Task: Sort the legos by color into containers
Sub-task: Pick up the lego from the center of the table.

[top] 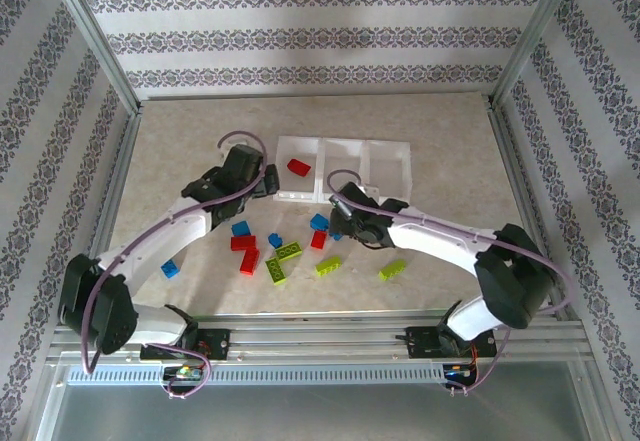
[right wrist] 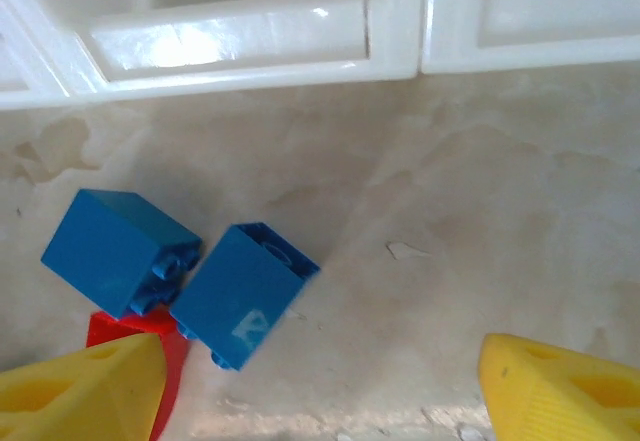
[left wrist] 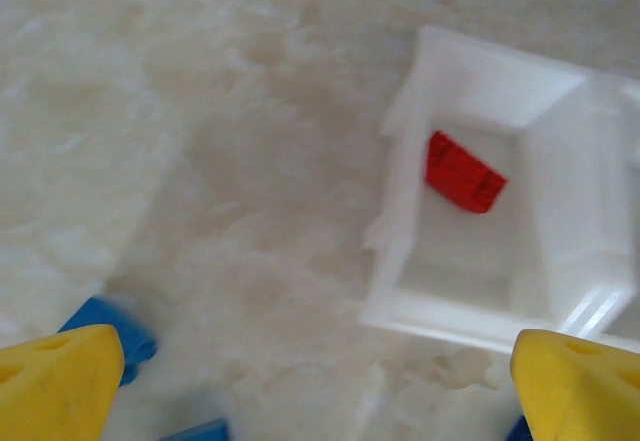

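The clear white tray (top: 386,167) lies at mid-table, and one red brick (top: 298,167) rests in its left compartment. My left gripper (top: 271,184) hovers open beside the tray's left end; the left wrist view shows that tray (left wrist: 470,319) and red brick (left wrist: 463,172), with nothing between the yellow fingertips (left wrist: 60,381). My right gripper (top: 339,205) is open just in front of the tray, above two blue bricks (right wrist: 120,249) (right wrist: 243,296) and a red one (right wrist: 172,359). Other red (top: 243,243), blue (top: 240,228) and green (top: 290,251) bricks lie scattered on the table.
Metal frame posts and patterned walls close in the table on three sides. More green bricks (top: 328,265) (top: 392,269) lie toward the front, and a blue brick (top: 170,269) sits alone at front left. The tray's front wall (right wrist: 250,41) runs close ahead of the right gripper.
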Available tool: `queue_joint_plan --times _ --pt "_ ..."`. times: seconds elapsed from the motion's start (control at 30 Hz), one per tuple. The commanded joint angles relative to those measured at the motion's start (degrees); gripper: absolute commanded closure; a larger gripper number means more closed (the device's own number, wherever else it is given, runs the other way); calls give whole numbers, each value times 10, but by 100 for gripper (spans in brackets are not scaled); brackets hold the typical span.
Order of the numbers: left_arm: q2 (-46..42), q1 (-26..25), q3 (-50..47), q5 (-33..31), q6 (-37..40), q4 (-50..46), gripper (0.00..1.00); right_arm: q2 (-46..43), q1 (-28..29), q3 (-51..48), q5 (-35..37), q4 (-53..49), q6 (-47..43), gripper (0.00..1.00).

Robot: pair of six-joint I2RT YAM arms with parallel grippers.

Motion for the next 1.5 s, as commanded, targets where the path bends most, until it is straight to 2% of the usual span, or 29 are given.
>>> queue_joint_plan --times 0.0,0.27,0.53,0.67,0.93,1.2,1.47 --pt "-46 21 -39 -19 -29 13 0 29 -6 29 -7 -15 18 21" --pt "-124 56 -102 -15 -28 13 0 86 -11 65 1 -15 32 25" --pt "-144 66 -117 -6 -28 9 0 122 -18 65 -9 -13 34 30" --pt "-144 68 -122 1 -34 8 0 117 -17 49 -17 -8 39 35" --pt "-143 68 -120 2 -37 9 0 93 -7 21 -32 -21 42 35" --pt "-141 72 -124 3 -41 11 0 93 -2 14 -27 -10 21 40" --pt "-140 80 -129 11 -48 8 1 135 -1 56 -46 -14 -15 56"
